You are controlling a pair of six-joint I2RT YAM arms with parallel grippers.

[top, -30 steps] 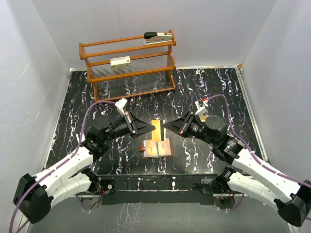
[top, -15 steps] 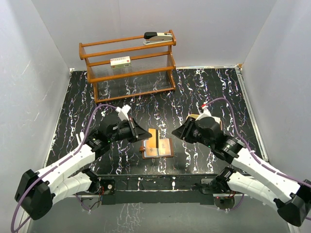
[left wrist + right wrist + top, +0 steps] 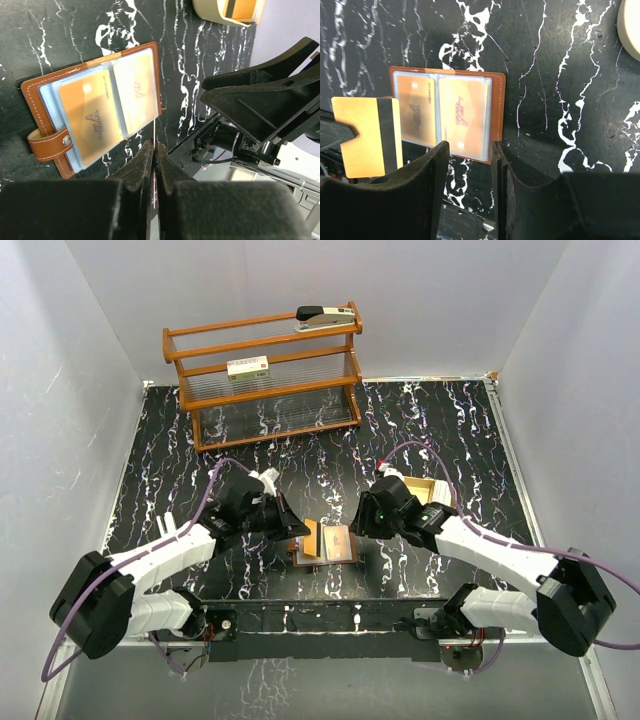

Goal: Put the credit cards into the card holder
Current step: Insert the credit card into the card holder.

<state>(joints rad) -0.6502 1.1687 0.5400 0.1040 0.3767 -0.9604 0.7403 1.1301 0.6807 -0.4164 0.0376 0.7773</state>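
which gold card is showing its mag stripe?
The loose card pinched in the left gripper, just beside the card holder: its black stripe faces the right wrist camera. The sleeved cards inside the holder show printed faces only.

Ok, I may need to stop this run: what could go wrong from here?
The left hand pinches the gold card by one edge only, so it may twist or slip. The card holder lies loose by the open right hand; pushing could slide it. Both visible sleeves look filled, so the card may jam.
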